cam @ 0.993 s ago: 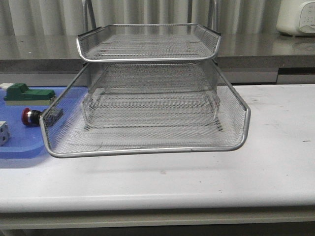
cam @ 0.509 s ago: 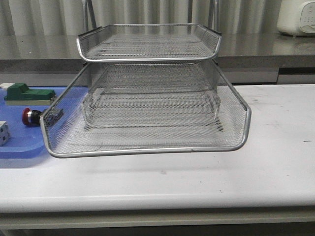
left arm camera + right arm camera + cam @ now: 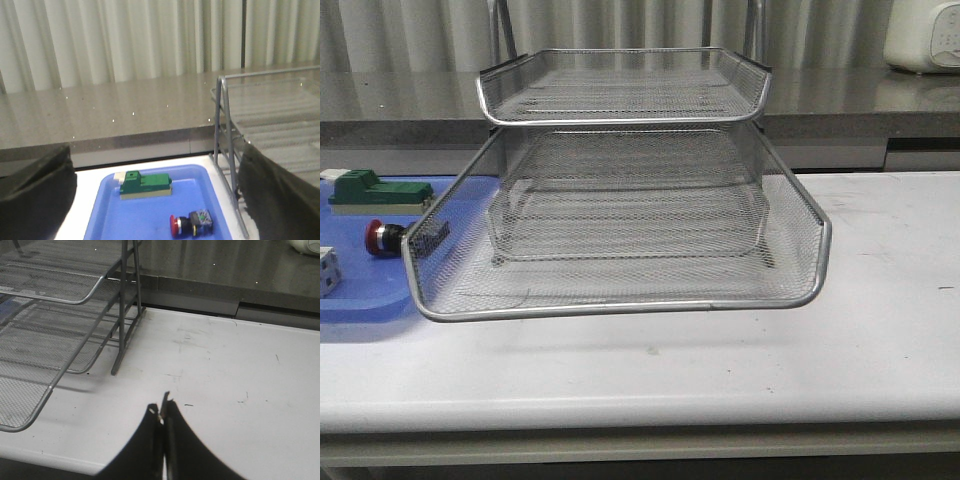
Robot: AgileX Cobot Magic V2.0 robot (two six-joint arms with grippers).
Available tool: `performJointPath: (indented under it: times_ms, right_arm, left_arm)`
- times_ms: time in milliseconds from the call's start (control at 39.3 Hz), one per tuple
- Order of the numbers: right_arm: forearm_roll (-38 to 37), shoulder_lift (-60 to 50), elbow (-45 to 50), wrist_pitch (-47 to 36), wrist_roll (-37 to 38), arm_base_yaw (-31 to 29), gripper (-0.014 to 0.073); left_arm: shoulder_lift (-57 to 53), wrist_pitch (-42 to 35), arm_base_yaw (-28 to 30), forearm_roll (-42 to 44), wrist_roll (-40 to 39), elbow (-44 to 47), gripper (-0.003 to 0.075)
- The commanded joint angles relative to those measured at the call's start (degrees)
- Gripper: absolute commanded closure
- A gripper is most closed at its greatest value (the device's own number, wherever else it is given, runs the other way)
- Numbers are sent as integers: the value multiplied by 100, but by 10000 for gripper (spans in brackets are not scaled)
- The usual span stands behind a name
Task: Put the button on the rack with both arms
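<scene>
The button (image 3: 382,237), with a red cap and black body, lies on its side on the blue tray (image 3: 360,300) left of the rack (image 3: 620,200). The rack is a three-tier silver wire-mesh tray at the table's middle. In the left wrist view the button (image 3: 190,224) lies between my left gripper's (image 3: 157,162) wide-open fingers (image 3: 35,192), near the rack's post (image 3: 224,145). My right gripper (image 3: 162,410) is shut and empty above the white table, right of the rack (image 3: 50,305). No gripper shows in the front view.
A green rectangular block (image 3: 378,193) lies at the back of the blue tray, and it also shows in the left wrist view (image 3: 146,184). A white cube (image 3: 328,270) sits at the tray's front left. A grey counter (image 3: 880,95) runs behind the table.
</scene>
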Motion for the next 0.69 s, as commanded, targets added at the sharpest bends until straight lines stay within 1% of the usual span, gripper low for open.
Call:
performJointPath:
  times_ms: [0,102,204,356,484,662]
  right_arm:
    - [-56,46,-137,-480,-11,2,704]
    - [-56,46,-137,-480,-11,2,704]
    - [-56,46,-137,-480,-11,2,704]
    - [-56,46,-137,-480,-11,2,704]
    - [-56,46,-137,-480,-11,2,704]
    - [-56,46,-137,-480,-11,2,704]
  left_arm:
    - [110,-824,-6,-241,-11,-208,80]
    - [445,-554,-6,-241,-11,-487,80]
    - [1200,168,-6,27,1,-1098,80]
    - [2587,1480,-6,130,61,-2292,80]
    - [3620,2142,-6,120,782,-3050,80]
    - [5157,3299,-6,120,1695,-4242,80]
